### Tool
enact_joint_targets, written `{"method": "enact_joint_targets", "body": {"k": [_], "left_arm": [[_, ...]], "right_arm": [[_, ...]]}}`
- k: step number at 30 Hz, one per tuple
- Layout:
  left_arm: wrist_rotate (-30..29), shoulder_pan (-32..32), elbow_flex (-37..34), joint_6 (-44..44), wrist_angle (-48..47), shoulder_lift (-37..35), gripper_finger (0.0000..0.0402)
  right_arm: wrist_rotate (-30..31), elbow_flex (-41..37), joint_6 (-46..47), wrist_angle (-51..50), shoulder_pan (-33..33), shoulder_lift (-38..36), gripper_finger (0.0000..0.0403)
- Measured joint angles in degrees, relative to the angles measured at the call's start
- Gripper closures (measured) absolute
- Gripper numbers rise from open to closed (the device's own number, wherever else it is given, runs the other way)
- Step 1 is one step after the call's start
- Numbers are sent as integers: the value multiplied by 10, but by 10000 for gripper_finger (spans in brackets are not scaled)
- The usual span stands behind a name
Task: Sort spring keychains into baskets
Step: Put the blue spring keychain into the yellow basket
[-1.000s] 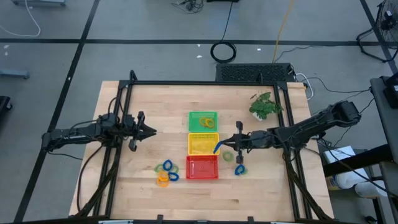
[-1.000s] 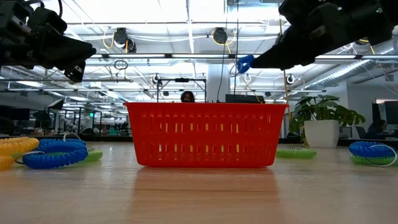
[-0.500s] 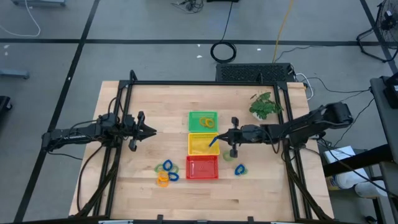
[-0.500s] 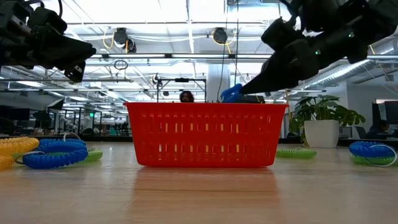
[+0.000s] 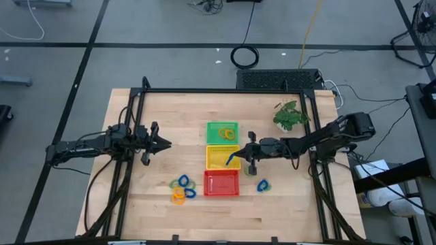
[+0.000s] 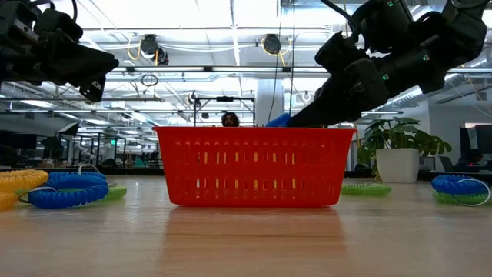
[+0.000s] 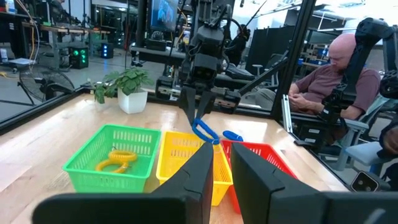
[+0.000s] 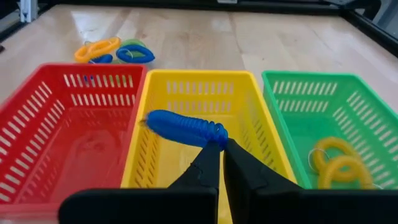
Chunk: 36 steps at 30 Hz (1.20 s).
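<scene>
I see the blue spring keychain [image 8: 185, 129] pinched in my right gripper [image 5: 235, 158], whose fingers are fully closed on its coil, hanging over the yellow basket [image 5: 219, 157] at frame centre. A second ago that gripper was right of the baskets; it has since travelled leftward over the yellow one. The green basket [image 5: 223, 131] above it holds orange-yellow keychains [image 8: 336, 163]; the red basket [image 5: 222, 183] sits below. A loose cluster of keychains [image 5: 182, 188] lies lower left of the red basket, another pair [image 5: 262, 184] to its right. My left gripper [image 5: 163, 143] hasn't moved, left of the baskets, fingers slightly parted, holding nothing. In the low view the red basket hides the other two.
</scene>
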Motion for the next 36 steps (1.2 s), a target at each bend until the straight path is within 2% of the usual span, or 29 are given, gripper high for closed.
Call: {"method": "enact_joint_targets", "body": {"k": [14, 36], "left_arm": [[0, 0, 0, 0, 0, 0, 341], [0, 0, 0, 0, 0, 0, 341]], "right_arm": [[1, 0, 0, -1, 0, 0, 402], [1, 0, 0, -1, 0, 0, 367]]}}
